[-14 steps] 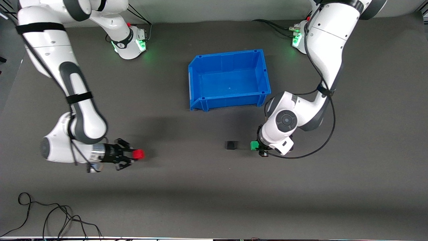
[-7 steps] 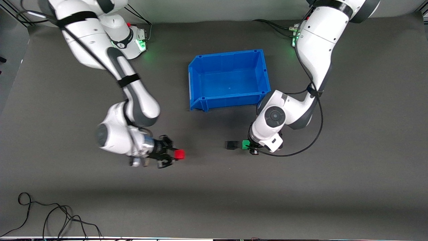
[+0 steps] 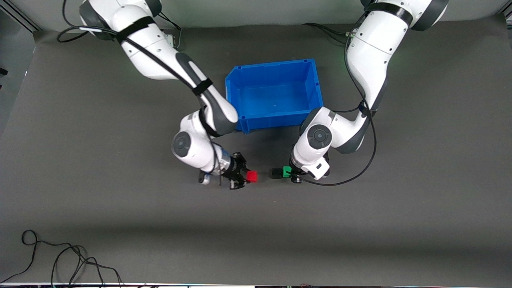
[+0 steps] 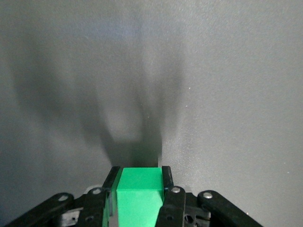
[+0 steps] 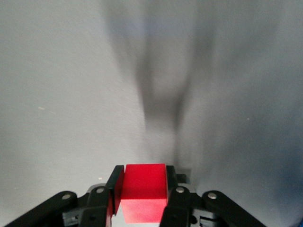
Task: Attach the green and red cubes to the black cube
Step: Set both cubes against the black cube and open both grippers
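Swept in from the right arm's end of the table since a second ago: right gripper [image 3: 245,178], clamped on the red cube [image 3: 252,176], now near the black cube [image 3: 276,173]. Closed up too: left gripper [image 3: 291,175], pinching the green cube [image 3: 286,171], apparently touching the black one, nearer the front camera than the blue bin [image 3: 240,80]. Risk: off-line push shoving the black cube askew. Both forearms bent low, wrists roughly level.
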Controlling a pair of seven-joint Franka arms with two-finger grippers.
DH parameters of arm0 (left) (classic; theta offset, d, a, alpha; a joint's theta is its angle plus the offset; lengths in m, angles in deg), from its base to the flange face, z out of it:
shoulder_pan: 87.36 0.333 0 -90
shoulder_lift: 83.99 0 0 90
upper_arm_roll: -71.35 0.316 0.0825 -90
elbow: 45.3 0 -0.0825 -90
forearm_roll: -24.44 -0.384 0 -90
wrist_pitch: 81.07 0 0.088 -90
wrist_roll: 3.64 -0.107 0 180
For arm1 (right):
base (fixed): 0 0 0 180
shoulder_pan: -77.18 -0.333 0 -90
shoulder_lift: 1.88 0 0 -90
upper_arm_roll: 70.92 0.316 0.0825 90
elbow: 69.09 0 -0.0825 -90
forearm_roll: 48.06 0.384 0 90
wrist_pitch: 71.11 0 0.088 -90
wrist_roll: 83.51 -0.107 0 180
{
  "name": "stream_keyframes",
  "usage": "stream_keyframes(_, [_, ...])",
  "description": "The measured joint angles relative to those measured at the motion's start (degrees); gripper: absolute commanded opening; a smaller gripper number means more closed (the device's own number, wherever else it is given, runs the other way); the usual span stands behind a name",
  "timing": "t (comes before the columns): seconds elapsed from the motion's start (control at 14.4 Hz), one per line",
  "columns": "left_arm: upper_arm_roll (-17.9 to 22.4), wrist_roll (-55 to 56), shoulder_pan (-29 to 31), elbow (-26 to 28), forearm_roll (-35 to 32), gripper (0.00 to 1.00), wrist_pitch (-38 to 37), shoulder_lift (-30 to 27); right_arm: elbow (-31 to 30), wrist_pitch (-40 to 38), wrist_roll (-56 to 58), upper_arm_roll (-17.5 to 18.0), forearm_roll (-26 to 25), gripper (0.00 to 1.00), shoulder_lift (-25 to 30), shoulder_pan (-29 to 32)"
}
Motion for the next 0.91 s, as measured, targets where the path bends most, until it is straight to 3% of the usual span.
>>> stream_keyframes(0.7, [0.1, 1.1, -0.8, -2.7, 0.0, 0.05, 0.0, 2.0, 2.9, 1.9, -1.1, 0.0, 0.0, 0.00, -5.1, -3.4])
stream_keyframes(0.77, [0.1, 1.3, -1.0, -3.1, 0.0, 0.06, 0.0, 2.2, 3.0, 2.4, -1.2, -0.1, 0.0, 0.04, -5.4, -3.8])
stream_keyframes(0.84, [0.2, 1.3, -1.1, -3.2, 0.0, 0.14, -0.1, 2.3, 3.0, 2.6, -1.2, -0.3, 0.0, 0.09, -5.6, -4.0])
stream_keyframes(0.91, [0.2, 1.3, -1.1, -3.3, 0.0, 0.34, -0.1, 2.4, 3.2, 2.8, -1.2, -0.4, 0.0, 0.20, -5.8, -4.1])
